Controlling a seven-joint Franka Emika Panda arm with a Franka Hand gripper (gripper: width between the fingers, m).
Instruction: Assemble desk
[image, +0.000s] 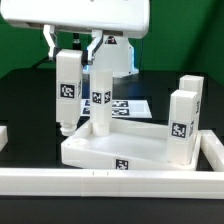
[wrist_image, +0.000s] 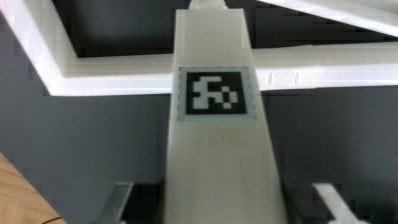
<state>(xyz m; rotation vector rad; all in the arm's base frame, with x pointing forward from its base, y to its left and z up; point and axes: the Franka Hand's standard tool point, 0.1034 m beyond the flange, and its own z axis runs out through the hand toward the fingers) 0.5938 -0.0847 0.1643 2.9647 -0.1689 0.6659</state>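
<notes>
The desk top (image: 135, 152), a white rimmed tray, lies flat on the dark table. My gripper (image: 101, 60) hangs above it, shut on the upper end of an upright tagged leg (image: 100, 98) whose lower end hangs free in the air by the tray's left side. In the wrist view this leg (wrist_image: 217, 110) runs away from my gripper (wrist_image: 226, 208) between the two fingers (wrist_image: 128, 200), down to its free lower end. A second leg (image: 67, 90) stands upright at the tray's left far corner. Two more legs (image: 183, 118) stand at the exterior view's right.
A long low white border rail (image: 100, 181) runs along the front and turns back at the exterior view's right (image: 212, 150). The marker board (image: 135, 104) lies flat behind the tray. A white block (image: 3, 135) shows at the left edge.
</notes>
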